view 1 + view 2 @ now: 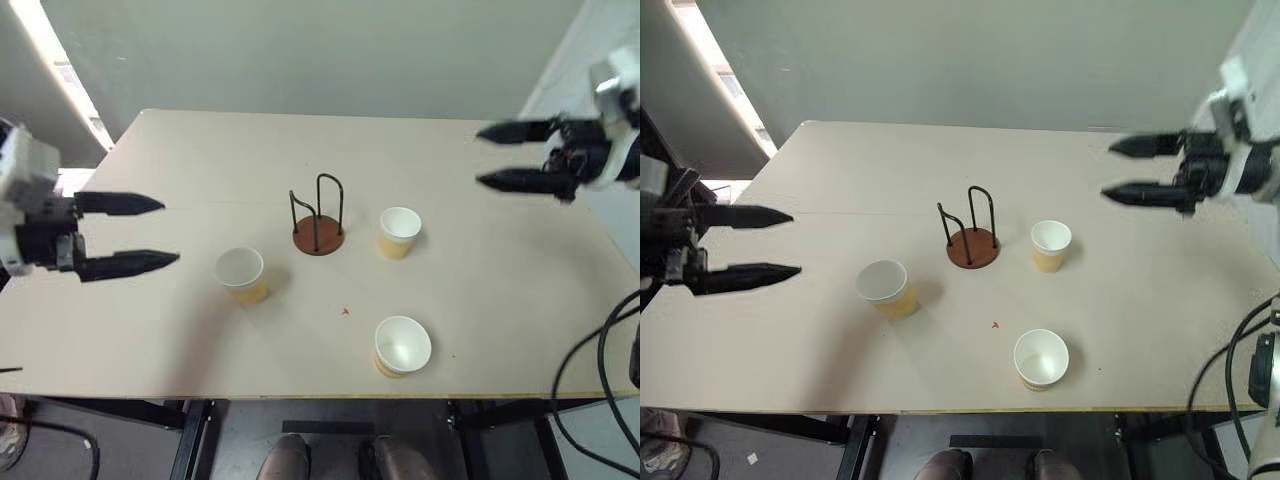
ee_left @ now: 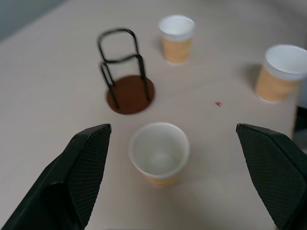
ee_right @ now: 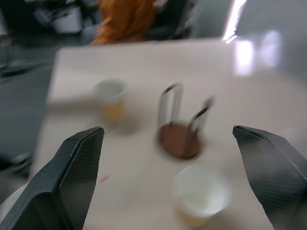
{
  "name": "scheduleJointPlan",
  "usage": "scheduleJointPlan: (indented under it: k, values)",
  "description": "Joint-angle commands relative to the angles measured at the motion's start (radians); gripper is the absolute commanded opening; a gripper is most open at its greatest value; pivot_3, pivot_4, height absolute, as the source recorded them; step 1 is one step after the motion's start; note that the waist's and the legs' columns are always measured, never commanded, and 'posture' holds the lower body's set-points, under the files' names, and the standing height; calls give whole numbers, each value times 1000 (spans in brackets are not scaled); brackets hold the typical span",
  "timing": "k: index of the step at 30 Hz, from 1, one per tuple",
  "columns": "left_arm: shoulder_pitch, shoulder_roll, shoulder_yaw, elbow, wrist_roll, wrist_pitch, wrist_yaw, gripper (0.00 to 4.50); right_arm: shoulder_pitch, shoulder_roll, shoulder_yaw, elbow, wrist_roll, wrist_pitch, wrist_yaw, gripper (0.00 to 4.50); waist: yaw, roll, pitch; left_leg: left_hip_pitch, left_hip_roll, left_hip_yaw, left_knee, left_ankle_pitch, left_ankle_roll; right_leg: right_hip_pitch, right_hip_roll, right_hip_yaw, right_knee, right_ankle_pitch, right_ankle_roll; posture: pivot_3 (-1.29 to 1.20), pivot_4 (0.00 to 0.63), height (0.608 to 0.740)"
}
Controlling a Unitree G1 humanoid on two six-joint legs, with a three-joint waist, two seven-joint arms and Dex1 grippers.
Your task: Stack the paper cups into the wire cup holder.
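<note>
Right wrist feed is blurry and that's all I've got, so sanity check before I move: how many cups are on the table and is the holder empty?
Observer: Three paper cups, all upright and loose on the table: one left of the wire cup holder, one right of it, one nearer the front edge. None is in the holder.
Operator: Left tool holding anything?
Observer: No. The left tool is open and empty, over the table's left side, apart from the left cup.
Operator: And mine?
Observer: The right tool is open and empty too, up over the far right of the table, clear of every cup.
</note>
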Motion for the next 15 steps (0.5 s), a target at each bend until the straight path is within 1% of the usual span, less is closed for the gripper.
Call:
scheduleJointPlan:
  k: [1, 5, 8, 11, 13, 15]
  values:
    - [8, 19, 35, -38, 4, -9, -22, 4480, 6, -45, 9, -87, 36, 5, 41, 4500, -1, 0, 0, 0, 0, 0, 0, 0, 0, 0, 0, 0, 1, 0, 0, 0, 150, 740]
    - [-2, 10, 21, -46, -3, -6, -20, 4480, 23, -67, 36, -105, 49, -4, 42, 4500, -3, 0, 0, 3, 1, 0, 0, 1, 0, 0, 1, 0, 4, 0, 0, 0, 150, 740]
    - [-90, -46, -60, -45, 14, -11, 86, 4480, 19, -56, 30, -99, 43, -5, 42, 4500, -1, 0, 0, 6, 1, 0, 0, 1, 1, 3, 1, 1, 5, 0, 0, 0, 150, 740]
    - [-215, -171, -197, -42, 115, -39, 273, 4480, 20, -42, 18, -110, 44, 2, 37, 4500, 3, 1, -1, 10, 1, 0, 1, 3, 2, 6, 1, 1, 5, 1, -1, 0, 150, 740]
    - [-283, -284, -274, -25, 169, -33, 390, 4480, 21, -27, 12, -124, 47, 8, 20, 4500, 5, 1, -1, 10, 1, 0, 1, 4, 3, 7, 1, 1, 5, 2, -2, 0, 150, 740]
    - [-251, -370, -369, -38, 249, -72, 439, 4480, 34, -17, 0, -155, 58, 20, -1, 4500, 2, 1, -1, 9, 1, 0, 3, 5, 3, 7, 1, 1, 5, 4, -1, 0, 150, 740]
